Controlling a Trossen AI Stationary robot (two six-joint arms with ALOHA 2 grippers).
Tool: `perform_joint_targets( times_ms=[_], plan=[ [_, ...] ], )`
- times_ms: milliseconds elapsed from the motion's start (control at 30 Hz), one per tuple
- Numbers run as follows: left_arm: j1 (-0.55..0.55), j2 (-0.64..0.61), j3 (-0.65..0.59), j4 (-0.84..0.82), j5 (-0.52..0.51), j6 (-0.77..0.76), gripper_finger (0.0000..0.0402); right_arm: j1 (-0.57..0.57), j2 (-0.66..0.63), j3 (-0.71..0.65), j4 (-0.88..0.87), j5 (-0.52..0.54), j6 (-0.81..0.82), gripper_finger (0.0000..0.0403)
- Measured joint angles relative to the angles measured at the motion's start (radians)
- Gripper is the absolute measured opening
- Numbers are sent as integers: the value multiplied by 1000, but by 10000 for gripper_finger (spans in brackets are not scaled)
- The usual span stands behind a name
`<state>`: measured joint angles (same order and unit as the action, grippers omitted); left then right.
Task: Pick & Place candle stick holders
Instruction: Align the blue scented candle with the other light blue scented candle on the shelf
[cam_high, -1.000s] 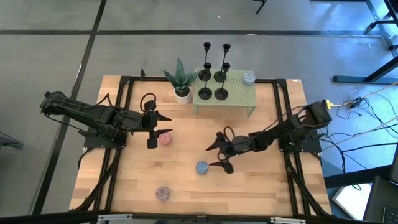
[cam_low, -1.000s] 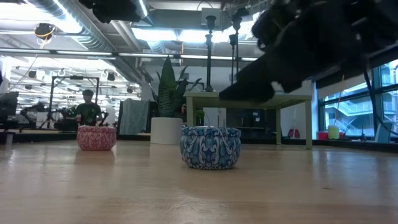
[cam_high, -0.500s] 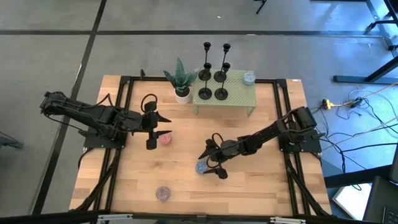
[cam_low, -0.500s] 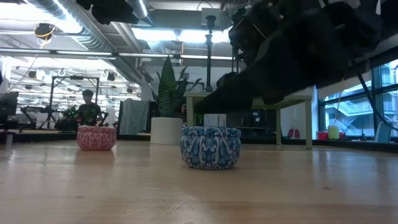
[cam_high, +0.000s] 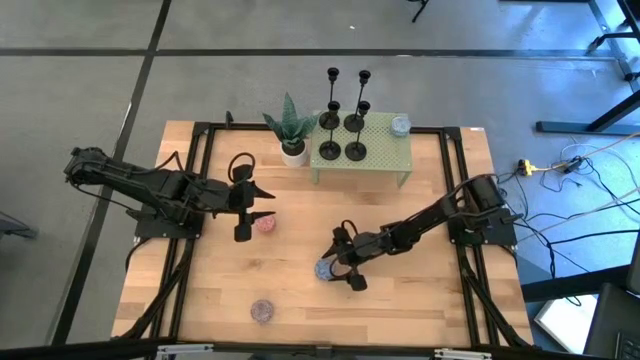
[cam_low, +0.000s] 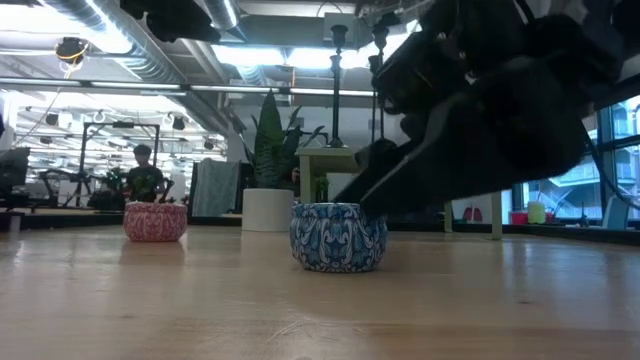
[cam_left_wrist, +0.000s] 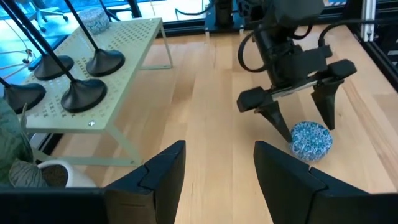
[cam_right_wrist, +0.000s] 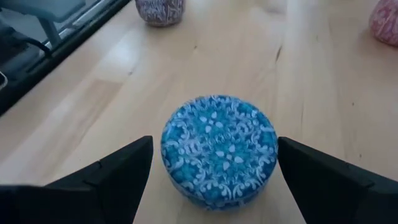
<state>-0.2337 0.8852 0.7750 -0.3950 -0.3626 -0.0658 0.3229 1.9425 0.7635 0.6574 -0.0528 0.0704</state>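
Four black candle stick holders (cam_high: 343, 135) stand by their round bases on a green perforated stand (cam_high: 385, 150) at the table's far side; they also show in the left wrist view (cam_left_wrist: 81, 93). My right gripper (cam_high: 338, 262) is open and low over the table. Its fingers (cam_right_wrist: 118, 168) stand on either side of a blue patterned tin (cam_right_wrist: 219, 146) with a gap on each side. My left gripper (cam_high: 262, 202) is open and empty at the table's left, just beyond a red tin (cam_high: 265, 224).
A spiky green plant in a white pot (cam_high: 290, 130) stands left of the stand. A small grey-blue tin (cam_high: 400, 126) sits on the stand's far right corner. A purple tin (cam_high: 262, 311) lies near the table's near edge. A person (cam_low: 142, 175) shows in the room beyond.
My right gripper has gone toward the table's left and near edge and come down toward the blue tin. Its open fingers now stand on either side of the tin, which has not moved.
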Motion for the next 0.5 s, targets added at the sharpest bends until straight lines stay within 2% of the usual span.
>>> perform_joint_targets(
  times_ms=[500],
  plan=[
    [0, 0, 0, 1, -2, 0, 185, -1, 15, 0, 13, 34, 0, 344]
  ],
)
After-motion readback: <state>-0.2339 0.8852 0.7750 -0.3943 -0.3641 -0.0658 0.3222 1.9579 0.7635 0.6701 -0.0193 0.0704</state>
